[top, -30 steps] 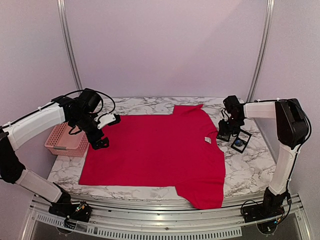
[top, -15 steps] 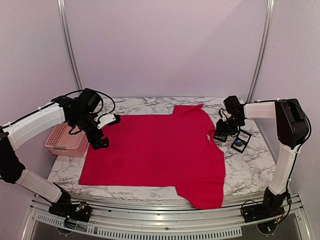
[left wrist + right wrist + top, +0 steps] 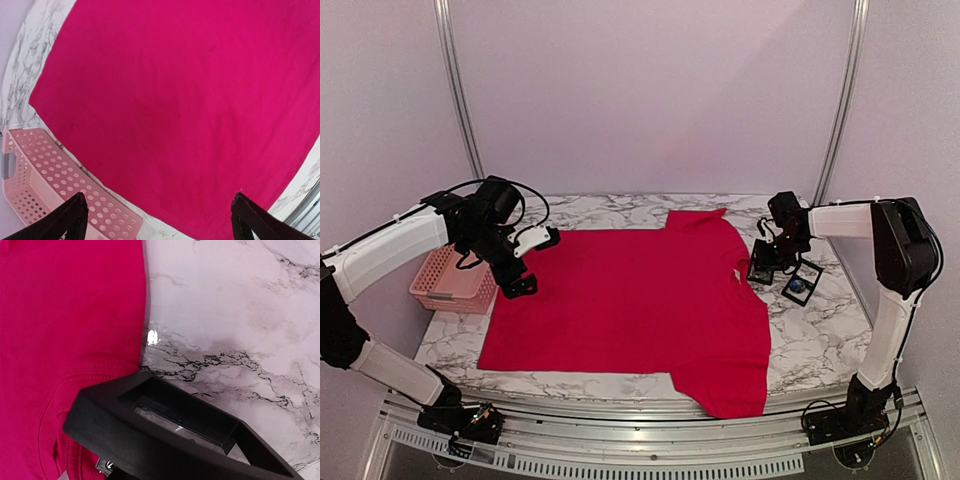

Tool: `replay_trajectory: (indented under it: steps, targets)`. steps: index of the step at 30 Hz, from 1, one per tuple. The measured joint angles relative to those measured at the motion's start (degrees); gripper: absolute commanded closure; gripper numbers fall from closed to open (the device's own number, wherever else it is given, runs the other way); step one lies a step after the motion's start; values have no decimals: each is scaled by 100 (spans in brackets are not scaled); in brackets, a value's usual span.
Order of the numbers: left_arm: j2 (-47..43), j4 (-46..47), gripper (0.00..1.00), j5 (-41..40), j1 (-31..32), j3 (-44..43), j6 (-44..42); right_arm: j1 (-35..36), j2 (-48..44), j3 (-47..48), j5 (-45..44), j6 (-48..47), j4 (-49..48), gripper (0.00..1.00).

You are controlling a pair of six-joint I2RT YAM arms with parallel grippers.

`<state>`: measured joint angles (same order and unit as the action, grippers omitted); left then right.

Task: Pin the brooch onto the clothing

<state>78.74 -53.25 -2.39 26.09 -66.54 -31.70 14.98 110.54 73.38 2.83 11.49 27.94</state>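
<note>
Left gripper [image 3: 159, 202]: jaws wide, empty, above T-shirt [image 3: 190, 100].
Right gripper [image 3: 762, 270]: at collar [image 3: 90, 374], 3 o'clock; grip unclear.
Tip: pinch collar only, lift gently.

Lab rig: marble table [image 3: 820, 340], aluminium rail [image 3: 650, 438]

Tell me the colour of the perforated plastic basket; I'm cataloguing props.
The perforated plastic basket is pale pink; the left wrist view shows it best.

text: none legible in any view | t-shirt [image 3: 640, 290]: plain red, no print readable | basket [image 3: 450, 290]: pink, no label readable | counter [image 3: 810, 340]: marble veins only
</note>
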Motion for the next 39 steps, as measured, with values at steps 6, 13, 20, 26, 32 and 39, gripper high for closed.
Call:
replay_trajectory:
  steps: [6, 13, 20, 26, 32, 39]
  targets:
    - [-35, 2, 0, -2, 0, 13, -2, -2, -140, -24, 111, -92, 197, 66]
    - [-37, 2, 0, -42, 0, 22, -22, 0, -601, -201, 564, -195, 560, 63]
    - [-37, 2, 0, -81, 0, 22, -35, 26, -1078, -232, 570, -330, 544, 41]
    - [-37, 2, 0, -120, 0, 22, -81, 603, -1095, -345, 131, -1692, 433, 29]
    - [-109, 13, 0, -125, 0, 66, -120, 835, -981, -350, -363, -2813, 426, 32]
    - [-205, 20, 0, -125, 0, 164, -131, 669, -411, -271, -807, -3447, 437, 32]
